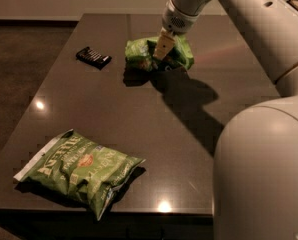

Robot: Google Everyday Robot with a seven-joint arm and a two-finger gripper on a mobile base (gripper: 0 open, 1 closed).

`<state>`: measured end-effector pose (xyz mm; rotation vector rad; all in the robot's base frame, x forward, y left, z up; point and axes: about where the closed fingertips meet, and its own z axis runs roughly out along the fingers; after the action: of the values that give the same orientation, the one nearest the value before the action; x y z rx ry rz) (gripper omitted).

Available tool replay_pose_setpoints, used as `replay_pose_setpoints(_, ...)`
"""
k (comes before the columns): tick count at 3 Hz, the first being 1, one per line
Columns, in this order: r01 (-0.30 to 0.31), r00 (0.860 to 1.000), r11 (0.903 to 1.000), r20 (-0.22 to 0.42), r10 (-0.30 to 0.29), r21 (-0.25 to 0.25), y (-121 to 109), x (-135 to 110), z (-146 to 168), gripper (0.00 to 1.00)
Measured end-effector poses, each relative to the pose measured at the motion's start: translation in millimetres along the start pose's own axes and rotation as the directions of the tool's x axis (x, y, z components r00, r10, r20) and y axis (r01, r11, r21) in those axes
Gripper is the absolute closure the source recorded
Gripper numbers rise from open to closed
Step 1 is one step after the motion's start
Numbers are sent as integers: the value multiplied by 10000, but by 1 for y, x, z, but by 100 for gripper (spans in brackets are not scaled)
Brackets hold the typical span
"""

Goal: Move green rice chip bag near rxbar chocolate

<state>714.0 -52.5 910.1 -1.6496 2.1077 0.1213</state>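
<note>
Green rice chip bag [137, 54], gripper [160, 55] pinching middle

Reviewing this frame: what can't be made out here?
- Camera view: middle of the green rice chip bag, hidden by the claw gripping it at the far end of the table.
- rxbar chocolate: wrapper print too small to read.
- Table's near right corner: behind the robot's body.

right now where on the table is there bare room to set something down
The widest bare patch is the middle of the table, between the Kettle bag in front and the rxbar chocolate behind. The gap between that bar and the green rice chip bag is narrow. Crowded at the back, where the end effector grips that bag.
</note>
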Motion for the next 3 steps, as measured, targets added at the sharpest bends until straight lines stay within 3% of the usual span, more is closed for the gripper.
replay_pose_setpoints(3,-862,9963,9936,12,864,724,-14,-53,20,100)
